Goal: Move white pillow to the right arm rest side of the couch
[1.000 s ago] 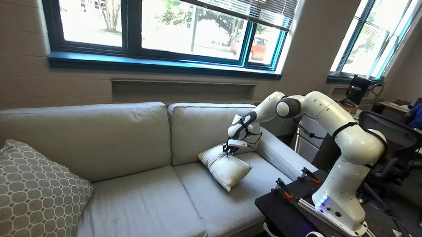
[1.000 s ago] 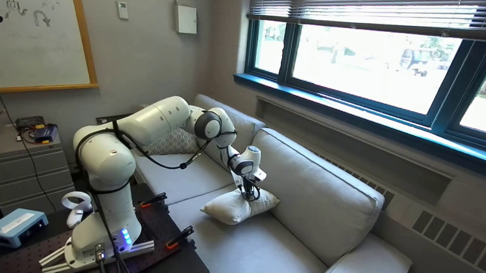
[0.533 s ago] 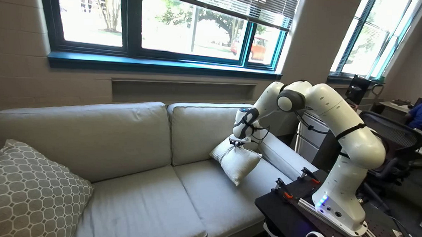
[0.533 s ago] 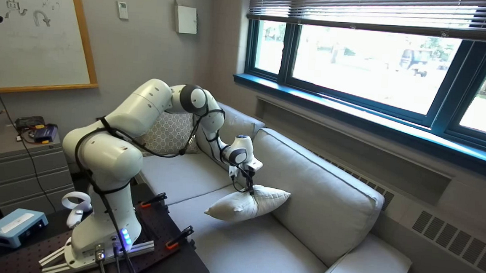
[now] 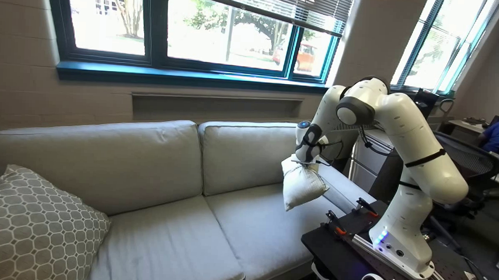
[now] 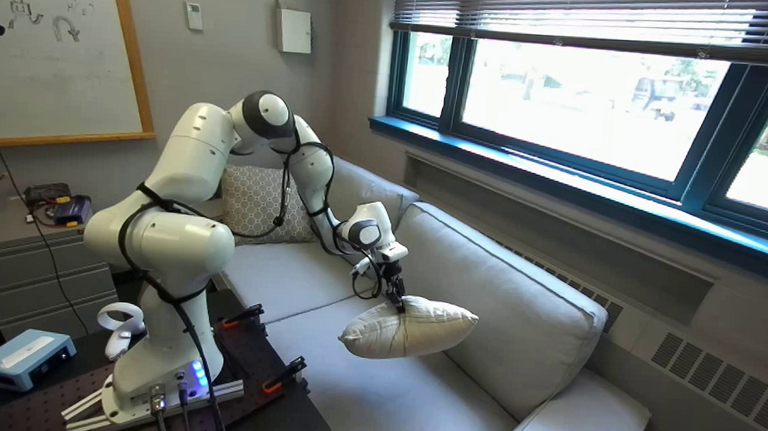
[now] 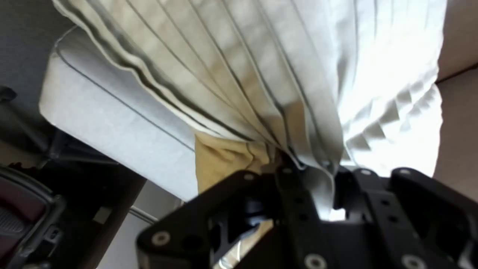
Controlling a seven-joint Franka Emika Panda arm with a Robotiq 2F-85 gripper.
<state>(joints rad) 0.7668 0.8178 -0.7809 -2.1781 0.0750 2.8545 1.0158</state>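
Pillow (image 6: pixel 410 334): hangs over the couch (image 6: pixel 412 404).
Tool (image 6: pixel 398 303): closed on a fold of pillow cloth.
Arm rest (image 6: pixel 588 414): apart from the pillow; carry smoothly alongside.
Couch: lower until it bears the weight, only then release.

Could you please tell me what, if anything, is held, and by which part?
The black pincer holds the white square fabric pillow by a pinched fold of its pleated upper side.
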